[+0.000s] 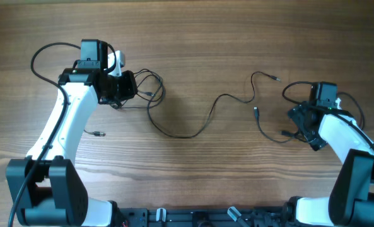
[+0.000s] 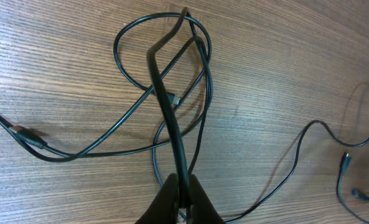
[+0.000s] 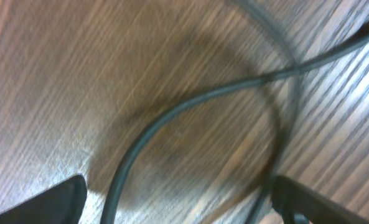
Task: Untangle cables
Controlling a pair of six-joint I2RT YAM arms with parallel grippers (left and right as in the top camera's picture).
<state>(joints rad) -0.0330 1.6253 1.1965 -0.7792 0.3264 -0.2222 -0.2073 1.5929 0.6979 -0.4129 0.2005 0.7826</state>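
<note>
Where the cables lie: thin black cables (image 1: 187, 136) sprawl over the wooden worktop (image 1: 193, 38), from a tangle at 10 o'clock across to 3 o'clock in the overhead view.
Tangle: knotted loops (image 1: 154, 93) sit just at the 3 o'clock side of the left claw (image 1: 120, 88), overlapping one another.
Long strand: one long strand (image 1: 221, 98) leaves the tangle, dips toward 6 o'clock near the middle, then climbs toward 1 o'clock and ends in a small plug (image 1: 278, 79).
Short strand: a short strand (image 1: 267, 131) starts at a plug near the middle right and curves toward the right claw (image 1: 300, 123).
Stray plug: a stray plug end (image 1: 99, 133) lies beside the left arm, toward 8 o'clock, apart from the tangle.
Left claw: clenched on a single held strand (image 2: 172, 118). In the left wrist view the fingers meet around it at 6 o'clock (image 2: 183, 186), and it rises off the wood toward 12 o'clock with a sharp bend near its top.
Loops under it: the loose loops (image 2: 153, 90) lie flat on the wood, crossing beneath the raised strand.
Right claw: released. In the right wrist view its two fingers (image 3: 53, 202) stand wide apart at 7 and 5 o'clock (image 3: 178, 186).
Between those fingers: a blurred cable (image 3: 190, 102) curves across the wood (the fingertips appear clear of it, though the blur makes this hard to judge).
</note>
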